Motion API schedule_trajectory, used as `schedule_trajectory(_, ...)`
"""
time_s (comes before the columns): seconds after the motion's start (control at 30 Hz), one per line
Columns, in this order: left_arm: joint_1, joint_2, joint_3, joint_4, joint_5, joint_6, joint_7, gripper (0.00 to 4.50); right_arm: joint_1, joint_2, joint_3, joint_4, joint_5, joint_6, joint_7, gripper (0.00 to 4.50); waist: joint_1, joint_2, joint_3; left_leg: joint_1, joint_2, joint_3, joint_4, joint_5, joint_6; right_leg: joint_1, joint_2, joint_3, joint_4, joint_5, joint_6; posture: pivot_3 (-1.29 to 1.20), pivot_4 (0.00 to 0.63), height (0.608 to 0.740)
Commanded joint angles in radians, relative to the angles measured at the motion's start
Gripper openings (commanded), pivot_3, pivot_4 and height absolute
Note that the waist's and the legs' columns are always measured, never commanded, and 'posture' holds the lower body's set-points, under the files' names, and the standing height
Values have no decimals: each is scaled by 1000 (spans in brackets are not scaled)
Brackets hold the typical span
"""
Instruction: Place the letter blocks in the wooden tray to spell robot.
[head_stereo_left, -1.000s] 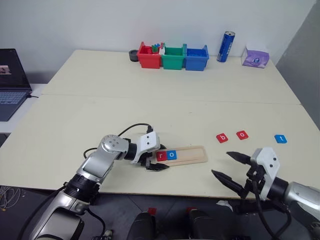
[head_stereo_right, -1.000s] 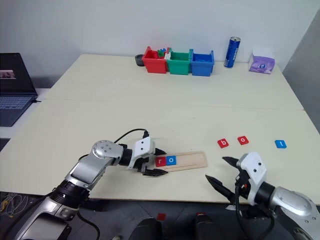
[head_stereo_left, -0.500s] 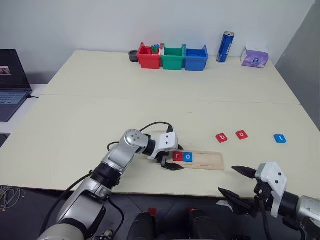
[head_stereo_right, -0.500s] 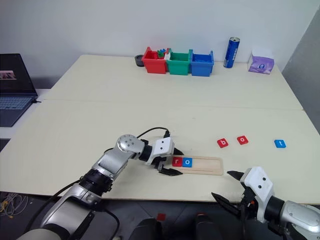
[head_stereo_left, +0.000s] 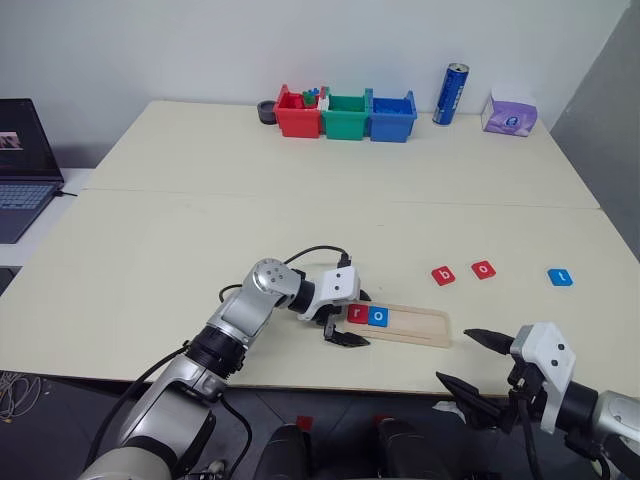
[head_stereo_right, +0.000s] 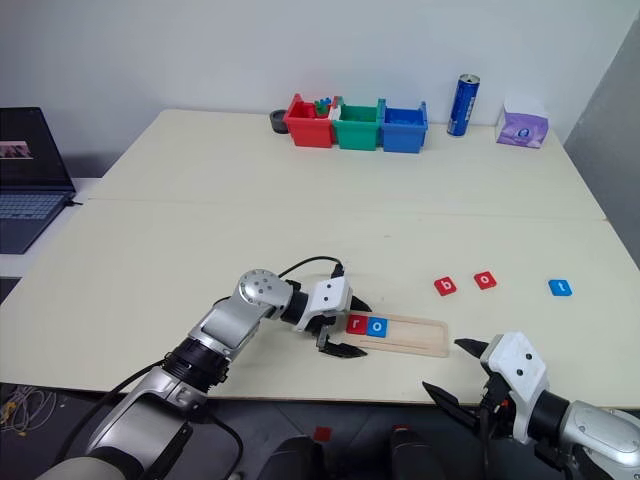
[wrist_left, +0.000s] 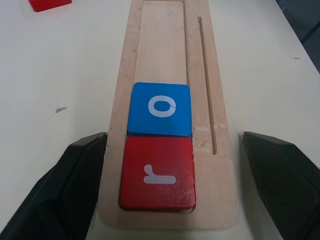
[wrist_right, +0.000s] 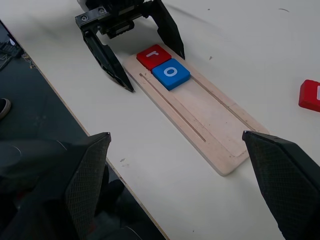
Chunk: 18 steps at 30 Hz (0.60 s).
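Note:
The wooden tray (head_stereo_left: 410, 326) lies near the table's front edge. A red "r" block (head_stereo_left: 356, 313) and a blue "o" block (head_stereo_left: 378, 316) sit side by side at its left end. My left gripper (head_stereo_left: 351, 319) is open, one finger on each side of that end of the tray (wrist_left: 170, 45), and holds nothing. A red "b" block (head_stereo_left: 443, 275), a red "o" block (head_stereo_left: 484, 268) and a blue "t" block (head_stereo_left: 561, 277) lie loose on the table to the right. My right gripper (head_stereo_left: 470, 362) hangs open and empty past the front edge, right of the tray.
Red (head_stereo_left: 298, 112), green (head_stereo_left: 346, 115) and blue (head_stereo_left: 392, 115) bins stand at the back, with a blue can (head_stereo_left: 452, 93) and a purple tissue pack (head_stereo_left: 510, 115) to their right. A laptop (head_stereo_left: 22, 165) sits off the table's left side.
My left gripper dragged the tray with its two blocks to the right, then opened and let go of it. The right gripper drew back toward the front edge.

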Motion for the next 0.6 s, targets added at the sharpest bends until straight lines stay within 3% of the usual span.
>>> schedule_trajectory(0.03,9,15,1,-37,-18,12,-34,4428,-15,-8,-37,-9,10,-11,19,4500,0,0,0,0,0,0,0,0,0,0,0,0,0,0,0,0,150,740)
schedule_trajectory(0.3,16,66,85,-68,-91,65,-40,4428,-74,-26,-77,43,42,-5,68,4500,-5,0,0,0,1,0,0,0,0,0,1,0,0,0,0,0,150,740)
schedule_trajectory(0.6,2,78,195,-29,-109,7,42,4428,-207,-34,-56,143,26,11,61,4500,-9,-1,0,0,1,0,0,0,0,0,1,0,0,0,0,0,150,740)
